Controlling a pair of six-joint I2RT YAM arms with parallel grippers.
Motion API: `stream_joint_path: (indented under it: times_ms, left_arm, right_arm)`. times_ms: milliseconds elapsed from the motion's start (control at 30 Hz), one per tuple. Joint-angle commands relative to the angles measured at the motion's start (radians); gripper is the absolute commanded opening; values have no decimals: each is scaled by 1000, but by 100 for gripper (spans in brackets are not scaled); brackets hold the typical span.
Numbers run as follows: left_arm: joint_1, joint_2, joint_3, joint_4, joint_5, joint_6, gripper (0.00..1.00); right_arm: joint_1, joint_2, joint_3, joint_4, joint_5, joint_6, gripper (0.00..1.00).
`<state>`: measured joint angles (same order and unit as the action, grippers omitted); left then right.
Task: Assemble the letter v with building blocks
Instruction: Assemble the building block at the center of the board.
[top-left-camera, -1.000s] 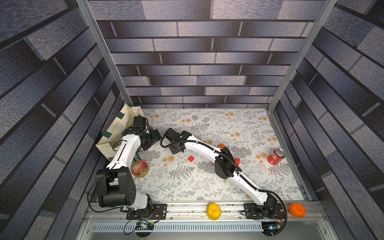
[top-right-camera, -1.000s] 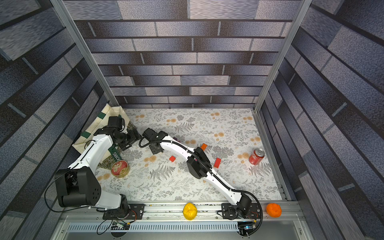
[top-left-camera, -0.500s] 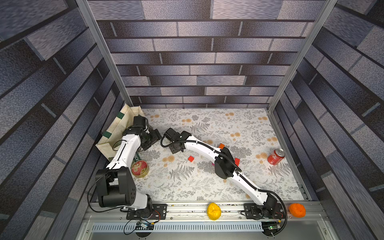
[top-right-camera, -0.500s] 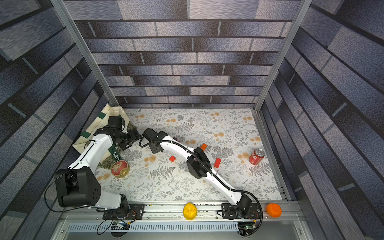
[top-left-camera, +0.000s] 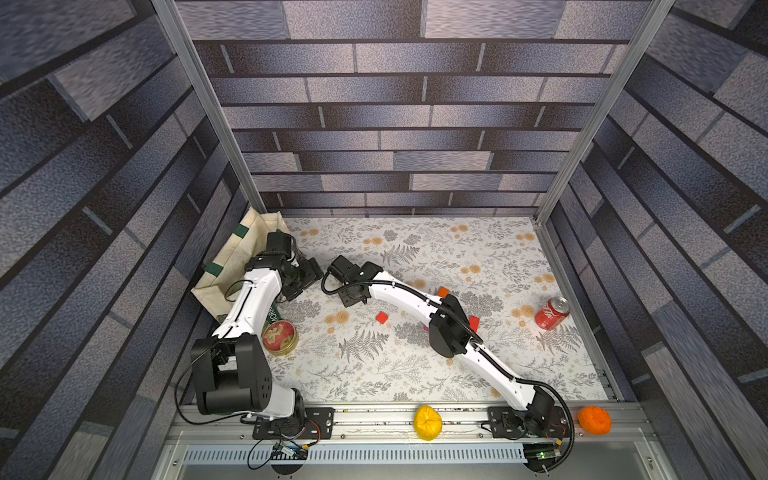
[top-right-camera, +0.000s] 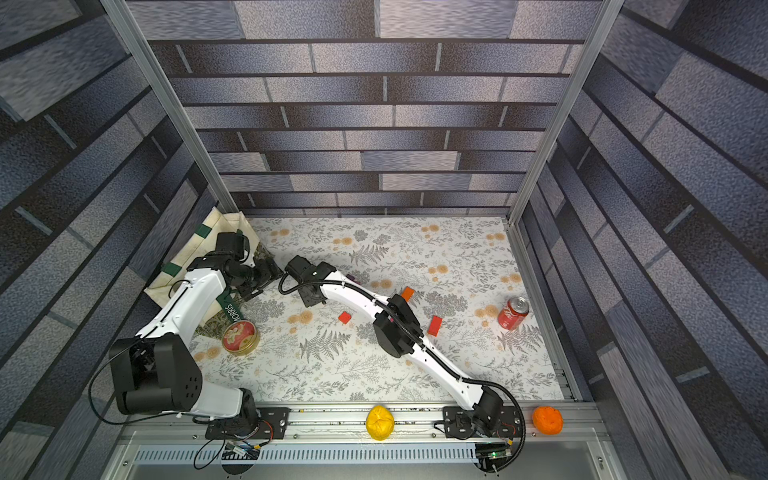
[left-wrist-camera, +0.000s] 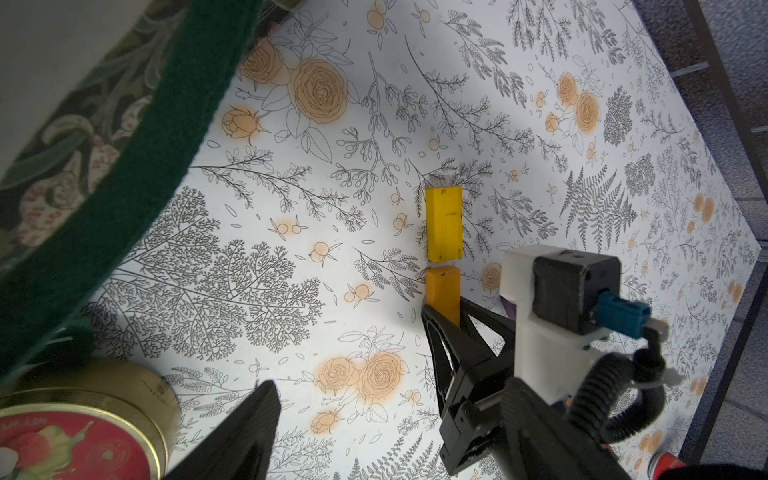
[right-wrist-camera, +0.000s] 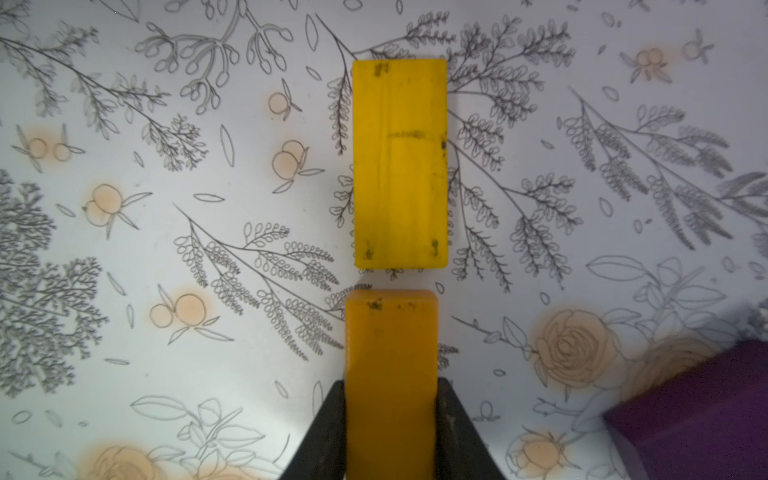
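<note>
My right gripper (right-wrist-camera: 390, 415) is shut on an orange-yellow block (right-wrist-camera: 390, 357), pinching its long sides. The block lies in line with a yellow block (right-wrist-camera: 401, 164), a narrow gap between their ends. A purple block (right-wrist-camera: 698, 415) lies close by. The left wrist view shows the same yellow block (left-wrist-camera: 444, 224), the orange-yellow block (left-wrist-camera: 443, 291) and the right gripper (left-wrist-camera: 446, 322) on it. My left gripper (left-wrist-camera: 374, 449) hangs open beside them with nothing in it. Both top views show two red blocks (top-left-camera: 382, 317) (top-left-camera: 473, 323) and an orange block (top-left-camera: 444, 292) lying loose.
A cream tote bag (top-left-camera: 237, 253) with green straps lies at the far left, close to the left arm. A round red-lidded tin (top-left-camera: 279, 337) stands beside it. A red soda can (top-left-camera: 550, 313) is at the right. Yellow (top-left-camera: 428, 422) and orange (top-left-camera: 595, 420) lumps rest on the front rail.
</note>
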<state>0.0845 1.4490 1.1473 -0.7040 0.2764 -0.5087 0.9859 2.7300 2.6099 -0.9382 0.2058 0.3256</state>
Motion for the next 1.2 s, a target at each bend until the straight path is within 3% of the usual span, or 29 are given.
stream_joint_path:
  times_ms: [0,100,333,500,867,1067,1167]
  left_arm:
    - [-9,-30,22,-33,-6,7,86]
    - [-14,-33,20,-33,-5,4,87]
    - [-27,-29,20,-33,-2,4,87]
    - [-32,-27,20,-32,-3,4,87]
    - [-52,-27,26,-46,-10,7,86]
    - [-68,-20,23,-46,-16,10,83]
    - [-83,4,26,-51,-12,12,78]
  right_arm:
    - [-16,53,6,-29,34,9,32]
    - [-15,47,6,-15,41,9,36]
    - [-16,24,6,-3,34,15,62]
    - [-15,-4,6,-17,16,14,73]
    - [-15,-186,-52,-16,-64,13,87]
    - [-15,-365,-286,111,-140,58,88]
    - [-15,-446,-429,198,-177,97,84]
